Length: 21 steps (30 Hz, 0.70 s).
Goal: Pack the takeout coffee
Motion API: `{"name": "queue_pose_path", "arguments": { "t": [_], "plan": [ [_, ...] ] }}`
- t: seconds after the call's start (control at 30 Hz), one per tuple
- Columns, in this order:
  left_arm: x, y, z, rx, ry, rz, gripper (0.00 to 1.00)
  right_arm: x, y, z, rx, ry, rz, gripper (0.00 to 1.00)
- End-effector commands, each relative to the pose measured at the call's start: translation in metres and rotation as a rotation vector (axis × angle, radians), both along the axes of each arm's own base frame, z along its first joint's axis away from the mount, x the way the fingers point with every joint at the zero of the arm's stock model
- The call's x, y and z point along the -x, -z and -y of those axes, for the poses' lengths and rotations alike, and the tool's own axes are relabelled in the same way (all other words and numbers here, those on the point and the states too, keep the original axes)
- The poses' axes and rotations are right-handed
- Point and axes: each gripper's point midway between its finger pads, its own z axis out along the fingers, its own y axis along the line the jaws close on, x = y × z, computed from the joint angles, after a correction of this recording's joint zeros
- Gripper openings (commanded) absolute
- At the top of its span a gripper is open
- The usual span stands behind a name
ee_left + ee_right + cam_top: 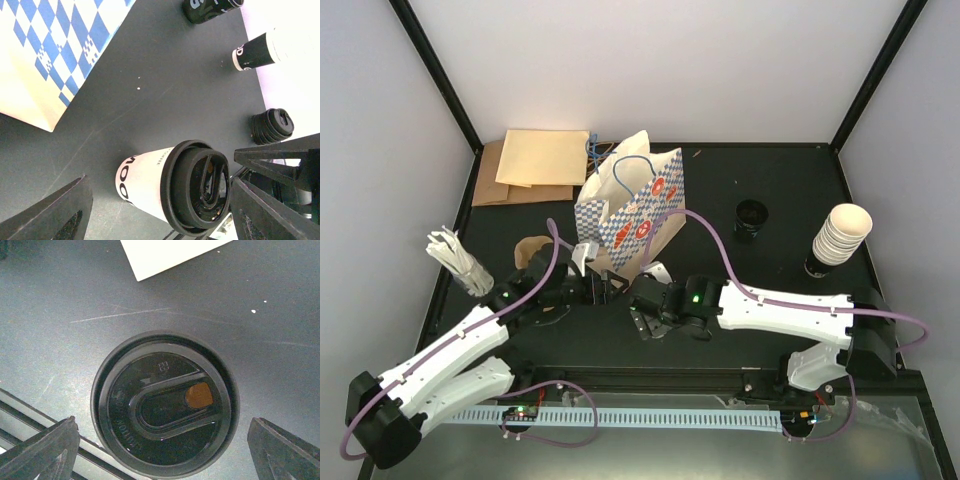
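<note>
The takeout coffee (pixel 150 185), its black lid (pixel 165 405) already on, stands on the dark worktop (pixel 280 300) at about 6 o'clock of the blue-checked paper bag (pixel 630 215) (from overhead the two wrists nearly hide it). It sits close to the bag, probably so the lift into the bag's open mouth is a short one.

The left fingers (pixel 60 215) are spread and come at the cup from the side. One is clear of the wall, the other is close by the lid's rim, and I cannot tell whether that one touches. The right fingers (pixel 45 452) are also spread wide, at 8 and 4 o'clock of the lid with a gap on both sides, and that wrist looks down at a slant. Nothing is pinched.

I read this as a side grasp being lined up, high on the cup, up by the lid's rim. The nested cups (pixel 842 232) and spare lids (pixel 751 218) sit well away at 2 o'clock.
</note>
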Motion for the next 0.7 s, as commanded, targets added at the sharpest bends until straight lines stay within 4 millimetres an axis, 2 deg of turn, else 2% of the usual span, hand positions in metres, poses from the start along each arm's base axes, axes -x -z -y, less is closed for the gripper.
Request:
{"name": "queue_pose_path", "arguments": {
  "t": [0.0,0.27,0.67],
  "plan": [
    [0.0014,0.0003,-0.0045,-0.007,0.000,0.011,0.78,0.0011,0.0010,-0.0010,0.025,-0.013,-0.001,0.93],
    [0.0016,0.0000,-0.0042,-0.004,0.004,0.009,0.78,-0.0008,0.0070,-0.0034,0.052,-0.010,-0.001,0.88],
    [0.0029,0.0014,-0.0033,-0.008,0.015,0.000,0.78,-0.0042,0.0046,-0.0096,0.064,-0.029,0.014,0.83]
  ]
}}
